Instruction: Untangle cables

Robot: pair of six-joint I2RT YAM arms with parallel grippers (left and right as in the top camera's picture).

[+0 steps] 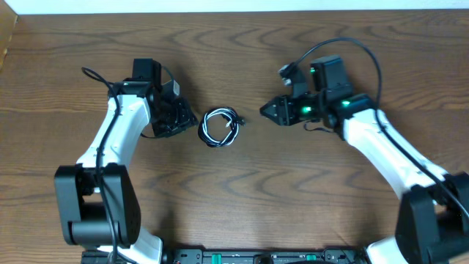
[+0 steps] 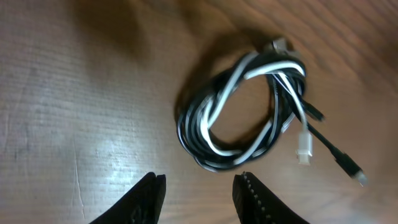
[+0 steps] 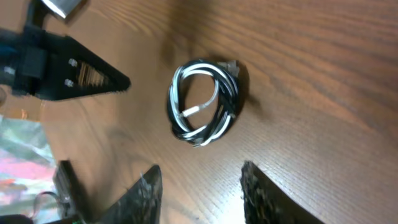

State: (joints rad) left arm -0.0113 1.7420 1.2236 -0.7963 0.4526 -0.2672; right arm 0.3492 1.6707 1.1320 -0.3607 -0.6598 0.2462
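I've got the cables (image 2: 189, 134), black and white wound into 1 coil, lying on the table (image 1: 234, 198) between the arms. The left gripper (image 2: 199, 186) and right gripper (image 3: 199, 180) face it from either side, both partly open and empty. Where the strands cross inside the coil is too blurred to trace.

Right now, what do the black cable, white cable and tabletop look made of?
Black cable: likely rubbery plastic jacket, slightly glossy; it catches highlights along the coil.
White cable: similar smooth plastic jacket, with a small hard-looking white plug.
Table: wood or wood-look laminate, satin sheen; visible grain, soft glare.
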